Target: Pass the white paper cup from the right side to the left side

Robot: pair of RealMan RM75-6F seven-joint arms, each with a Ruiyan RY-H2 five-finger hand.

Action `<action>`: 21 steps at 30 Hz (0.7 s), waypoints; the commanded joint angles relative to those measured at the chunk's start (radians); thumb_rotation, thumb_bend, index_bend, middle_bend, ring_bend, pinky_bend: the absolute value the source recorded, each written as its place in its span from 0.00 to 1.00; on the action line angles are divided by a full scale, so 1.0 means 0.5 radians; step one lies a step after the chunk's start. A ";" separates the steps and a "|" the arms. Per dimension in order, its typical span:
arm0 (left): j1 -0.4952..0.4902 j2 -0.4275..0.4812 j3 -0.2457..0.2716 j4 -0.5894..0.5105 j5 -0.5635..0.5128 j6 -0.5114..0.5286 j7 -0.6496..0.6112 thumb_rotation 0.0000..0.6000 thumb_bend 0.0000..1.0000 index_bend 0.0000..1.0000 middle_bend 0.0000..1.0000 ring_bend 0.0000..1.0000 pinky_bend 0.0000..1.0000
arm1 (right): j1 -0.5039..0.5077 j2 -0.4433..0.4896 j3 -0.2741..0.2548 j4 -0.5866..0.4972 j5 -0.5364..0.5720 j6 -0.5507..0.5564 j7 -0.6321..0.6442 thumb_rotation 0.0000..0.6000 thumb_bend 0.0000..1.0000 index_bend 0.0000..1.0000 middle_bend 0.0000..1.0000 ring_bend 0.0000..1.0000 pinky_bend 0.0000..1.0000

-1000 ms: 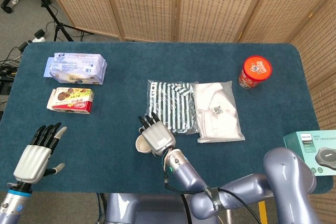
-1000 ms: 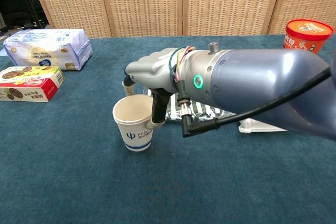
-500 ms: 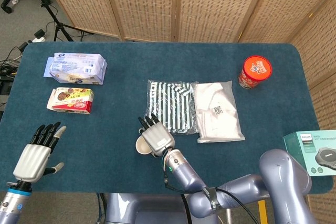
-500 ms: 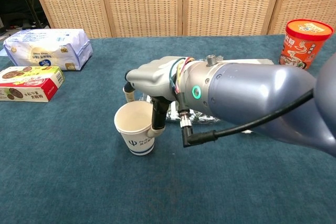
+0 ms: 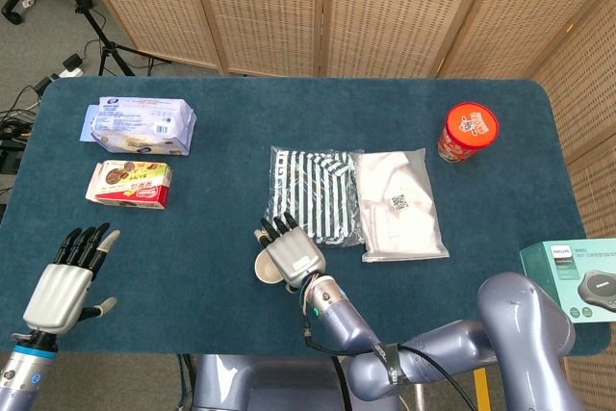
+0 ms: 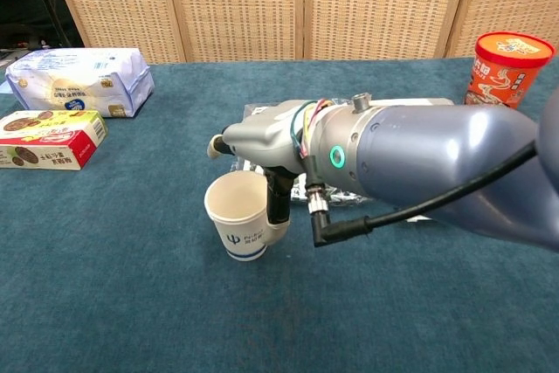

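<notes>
The white paper cup (image 6: 238, 216) has a blue logo and stands upright near the table's front middle; whether its base touches the cloth I cannot tell. My right hand (image 6: 266, 137) grips it, thumb down its near side and fingers behind its rim. The head view shows only the cup's rim (image 5: 262, 268), peeking out left of my right hand (image 5: 292, 257). At the front left corner my left hand (image 5: 63, 288) hovers with fingers spread and holds nothing, well apart from the cup. It does not show in the chest view.
On the blue table (image 5: 192, 257) lie a tissue pack (image 5: 141, 126) and a biscuit box (image 5: 132, 183) at the left. Striped (image 5: 313, 194) and white (image 5: 399, 201) bagged cloths lie just behind the cup. A red noodle tub (image 5: 468, 132) and a boxed device (image 5: 576, 276) are at the right.
My right hand has shifted the cup slightly to the right and toward the table's front edge. The left hand has stayed in place.
</notes>
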State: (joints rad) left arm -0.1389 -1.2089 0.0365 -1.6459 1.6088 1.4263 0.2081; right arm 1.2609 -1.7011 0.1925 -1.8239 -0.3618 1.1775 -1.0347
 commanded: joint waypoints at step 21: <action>0.006 -0.015 0.004 0.005 0.012 0.013 0.032 1.00 0.00 0.00 0.00 0.00 0.00 | -0.600 1.118 -0.221 -0.647 -0.556 0.576 0.422 1.00 0.10 0.00 0.00 0.00 0.00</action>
State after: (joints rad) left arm -0.1355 -1.2141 0.0391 -1.6447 1.6150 1.4333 0.2221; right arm 1.1148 -1.2777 0.1575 -2.0990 -0.4805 1.4228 -1.0040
